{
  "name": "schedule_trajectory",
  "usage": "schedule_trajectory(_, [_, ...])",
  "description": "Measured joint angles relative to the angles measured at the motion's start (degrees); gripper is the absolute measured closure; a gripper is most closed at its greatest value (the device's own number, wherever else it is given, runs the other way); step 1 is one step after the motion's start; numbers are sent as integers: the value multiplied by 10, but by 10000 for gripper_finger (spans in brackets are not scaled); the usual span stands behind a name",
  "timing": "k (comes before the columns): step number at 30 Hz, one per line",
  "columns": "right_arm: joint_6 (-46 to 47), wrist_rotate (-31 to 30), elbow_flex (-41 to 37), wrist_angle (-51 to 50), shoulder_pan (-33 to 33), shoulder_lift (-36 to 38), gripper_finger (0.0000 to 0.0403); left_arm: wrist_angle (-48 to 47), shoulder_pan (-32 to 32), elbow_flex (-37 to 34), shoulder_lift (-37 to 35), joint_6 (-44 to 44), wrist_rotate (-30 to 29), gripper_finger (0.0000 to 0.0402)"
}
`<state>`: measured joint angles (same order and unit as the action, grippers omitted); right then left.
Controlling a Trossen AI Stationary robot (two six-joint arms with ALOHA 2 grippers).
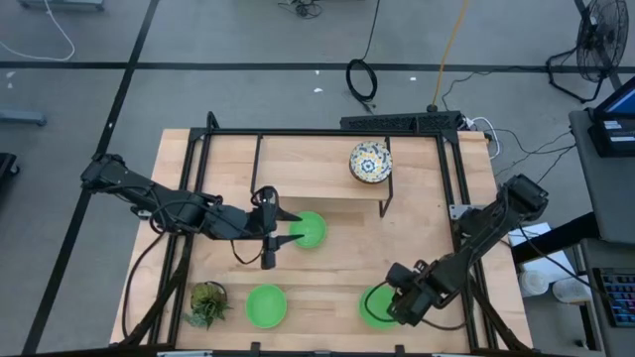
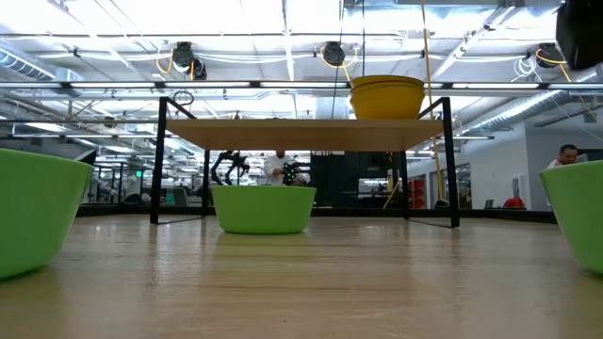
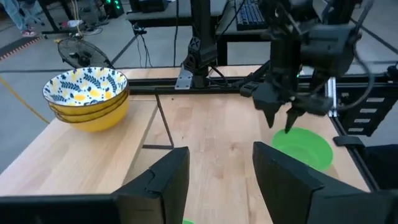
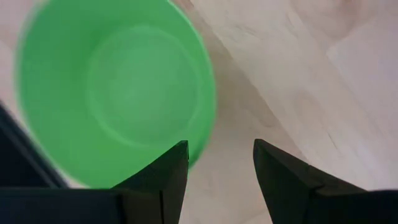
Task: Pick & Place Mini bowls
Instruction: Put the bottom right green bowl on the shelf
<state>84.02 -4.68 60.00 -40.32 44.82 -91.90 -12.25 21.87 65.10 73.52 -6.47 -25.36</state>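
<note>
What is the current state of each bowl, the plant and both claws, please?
Middle green bowl: upright, empty, at the left claw.
Front-left green bowl: upright, empty, untouched.
Front-right green bowl: upright, empty, under the right claw.
Floral bowls: stacked on the raised shelf.
Potted plant: upright.
Left claw: open.
Right claw: open, holding nothing.

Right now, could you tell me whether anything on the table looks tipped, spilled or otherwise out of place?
Nothing stands out. The three green bowls sit upright on the table, the patterned bowls are neatly stacked on the raised shelf, and the potted plant stands upright in the corner. No spill shows.
</note>
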Motion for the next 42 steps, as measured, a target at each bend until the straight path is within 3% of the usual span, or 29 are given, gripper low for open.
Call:
schedule_trajectory(10, [-37, 4, -54, 64, 3, -3, 243, 51, -2, 0, 51, 1, -4, 246])
schedule_trajectory(13, [-83, 3, -55, 62, 3, 8, 282, 108, -3, 0, 81, -6, -1, 249])
schedule_trajectory(16, [-120, -15, -55, 65, 6, 30, 358, 153, 0, 0, 113, -11, 33, 246])
schedule_trajectory(18, [-146, -50, -55, 68, 12, 46, 390, 177, 2, 0, 135, 5, 73, 242])
schedule_trajectory(26, [-204, -194, -55, 100, 61, 107, 402, 253, 0, 0, 180, 8, 100, 224])
schedule_trajectory(32, [-185, -227, -55, 96, 84, 143, 402, 256, -13, 0, 183, 3, 92, 220])
schedule_trajectory(36, [-238, -318, -55, 92, 90, 167, 402, 254, -19, 0, 183, 3, 93, 228])
schedule_trajectory(42, [-369, -507, -55, 94, 89, 178, 402, 254, -24, 0, 183, 1, 93, 244])
